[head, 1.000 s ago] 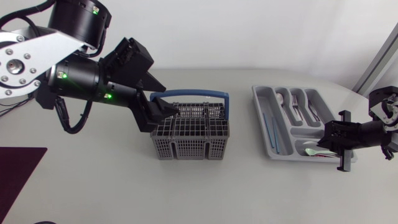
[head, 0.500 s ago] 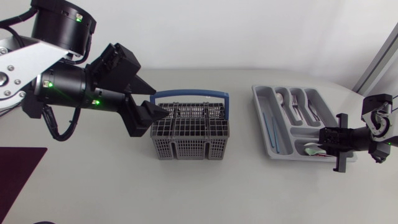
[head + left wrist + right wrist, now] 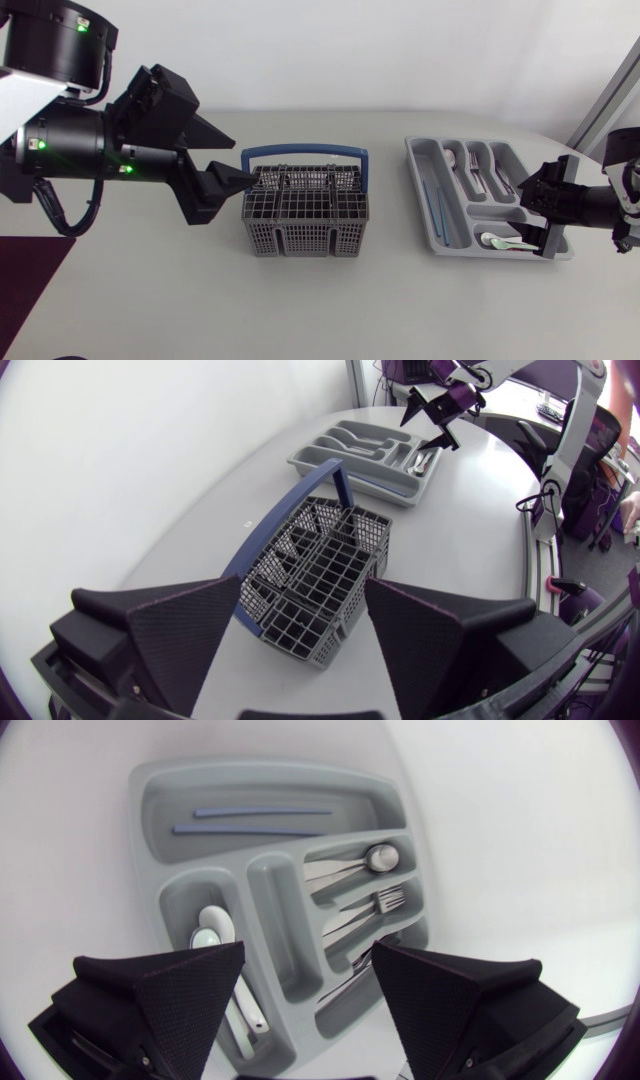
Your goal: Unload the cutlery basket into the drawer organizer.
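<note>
Cutlery basket (image 3: 305, 210) sits mid-worktop (image 3: 150, 300), blue handle (image 3: 303, 153) lying toward the far edge. The drawer organizer (image 3: 417, 185) is well apart from it, near the right edge. Left end effector (image 3: 302, 588) hangs just beside the basket's left end, fingers spread, pinching nothing. Right end effector (image 3: 309, 948) hovers over the organizer's corner nearest the right edge, also spread and empty. Under it is the cross compartment holding a white spoon (image 3: 218, 925) and a pale green one. Organizer contents: two blue sticks (image 3: 262, 813) in the long compartment, a metal spoon (image 3: 380, 857), a fork (image 3: 390, 900) and other metal pieces in the middle slots. In the left wrist view the basket cells look empty, though some cells are hidden by their walls, so cannot tell for sure. Judged step: between picks, late in the task, most or all cutlery in the organizer. Next move calls for checking the basket; if a piece remains, the left end effector must come over the top, clear the handle, drop straight into the cell and close on the stem.
</note>
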### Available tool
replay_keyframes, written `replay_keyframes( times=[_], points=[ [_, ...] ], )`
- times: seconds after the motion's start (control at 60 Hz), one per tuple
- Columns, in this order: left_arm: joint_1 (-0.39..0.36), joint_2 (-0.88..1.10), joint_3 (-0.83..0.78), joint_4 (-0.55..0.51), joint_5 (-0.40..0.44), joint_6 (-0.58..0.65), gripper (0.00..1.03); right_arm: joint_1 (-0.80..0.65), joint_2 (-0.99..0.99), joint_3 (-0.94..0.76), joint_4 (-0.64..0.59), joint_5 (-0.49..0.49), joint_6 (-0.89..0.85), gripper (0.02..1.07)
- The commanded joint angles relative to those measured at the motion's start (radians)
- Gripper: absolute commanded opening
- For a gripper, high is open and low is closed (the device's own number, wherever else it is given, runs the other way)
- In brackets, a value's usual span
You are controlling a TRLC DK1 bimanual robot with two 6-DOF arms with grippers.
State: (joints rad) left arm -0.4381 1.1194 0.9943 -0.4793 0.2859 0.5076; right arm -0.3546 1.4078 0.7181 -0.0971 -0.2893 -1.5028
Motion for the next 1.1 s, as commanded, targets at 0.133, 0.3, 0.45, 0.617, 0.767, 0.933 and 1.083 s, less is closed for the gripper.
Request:
replay_keyframes(
  times=[0.133,0.3,0.45,0.617,0.767,0.933,1.083],
  points=[
    [0.036,-0.072,-0.077,0.005,-0.002,-0.024,0.98,0.132,-0.182,-0.059,-0.046,-0.050,0.236,1.02],
    [0.059,-0.128,-0.103,0.005,-0.004,-0.041,0.98,0.252,-0.280,-0.082,-0.070,-0.048,0.429,1.02],
    [0.085,-0.170,-0.140,0.010,-0.004,-0.075,0.98,0.333,-0.346,-0.106,-0.075,-0.039,0.601,1.02],
    [0.130,-0.225,-0.221,0.056,-0.004,-0.150,0.98,0.385,-0.402,-0.151,-0.072,-0.039,0.777,1.02],
    [0.176,-0.280,-0.270,0.077,-0.004,-0.179,0.98,0.430,-0.454,-0.175,-0.052,-0.034,0.911,1.02],
    [0.203,-0.336,-0.319,0.093,-0.004,-0.196,0.98,0.480,-0.524,-0.217,-0.043,0.012,1.009,1.02],
    [0.259,-0.386,-0.347,0.116,-0.004,-0.225,0.98,0.491,-0.590,-0.256,-0.030,0.064,1.067,1.02]
  ],
)
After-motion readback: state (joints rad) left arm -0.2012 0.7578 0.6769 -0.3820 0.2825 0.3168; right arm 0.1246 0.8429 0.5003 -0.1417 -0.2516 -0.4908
